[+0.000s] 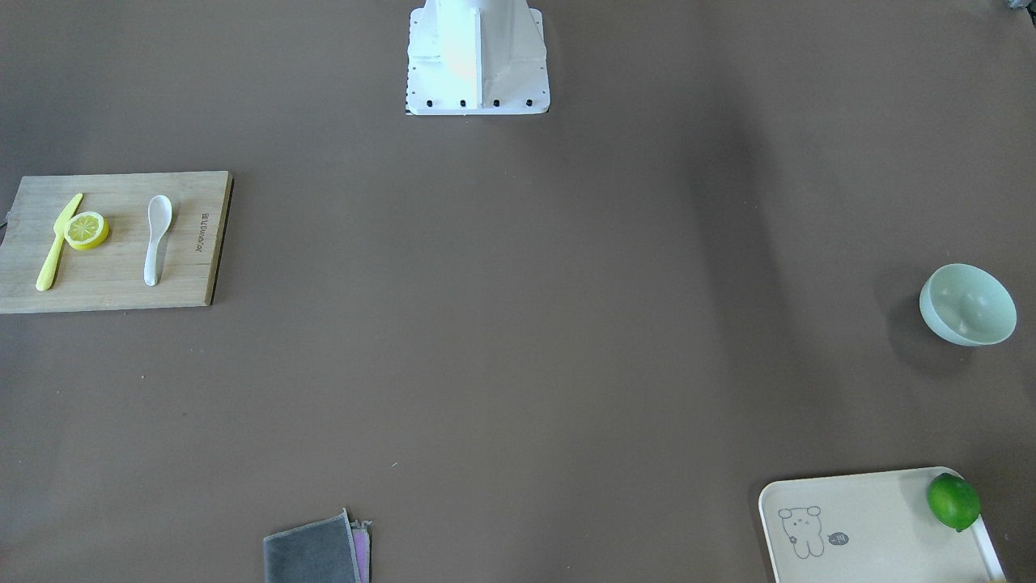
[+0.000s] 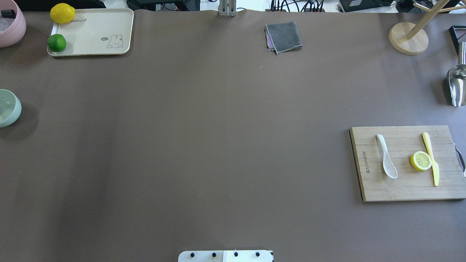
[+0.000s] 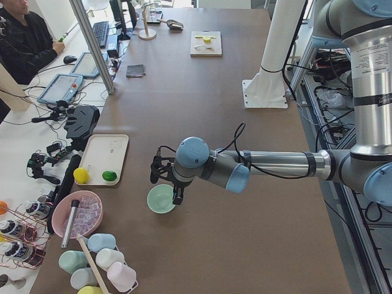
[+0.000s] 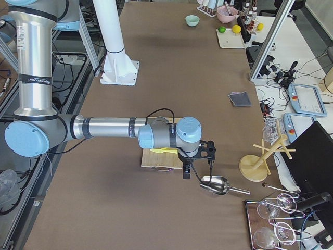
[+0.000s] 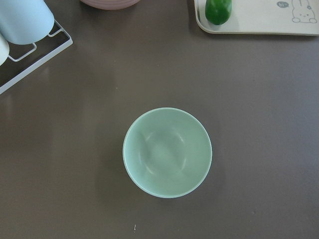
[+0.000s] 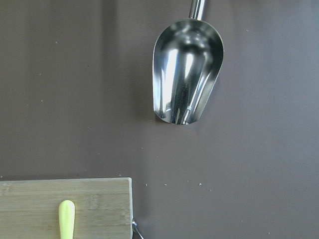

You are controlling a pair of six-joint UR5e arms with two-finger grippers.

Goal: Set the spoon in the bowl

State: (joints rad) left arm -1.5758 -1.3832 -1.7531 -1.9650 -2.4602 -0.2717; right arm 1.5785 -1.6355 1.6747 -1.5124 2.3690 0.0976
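The white spoon [image 1: 156,239] lies on a wooden cutting board [image 1: 113,283], scoop towards the robot; it also shows in the overhead view [image 2: 386,162]. The mint-green bowl [image 2: 7,108] stands empty at the table's far left edge [image 1: 967,306]. My left gripper [image 3: 164,182] hovers right above the bowl [image 3: 162,199], and the left wrist view looks straight down into the bowl [image 5: 167,152]. My right gripper [image 4: 197,169] hangs beyond the board's outer end, above a metal scoop [image 6: 187,84]. Both grippers' fingers are spread wide open.
A yellow knife [image 2: 431,158] and a lemon half [image 2: 421,161] share the board. A cream tray [image 2: 91,32] holds a lime [image 2: 57,43] and a lemon [image 2: 62,13]. A grey cloth [image 2: 284,36], a wooden stand [image 2: 407,36] and a pink bowl [image 2: 11,22] line the far edge.
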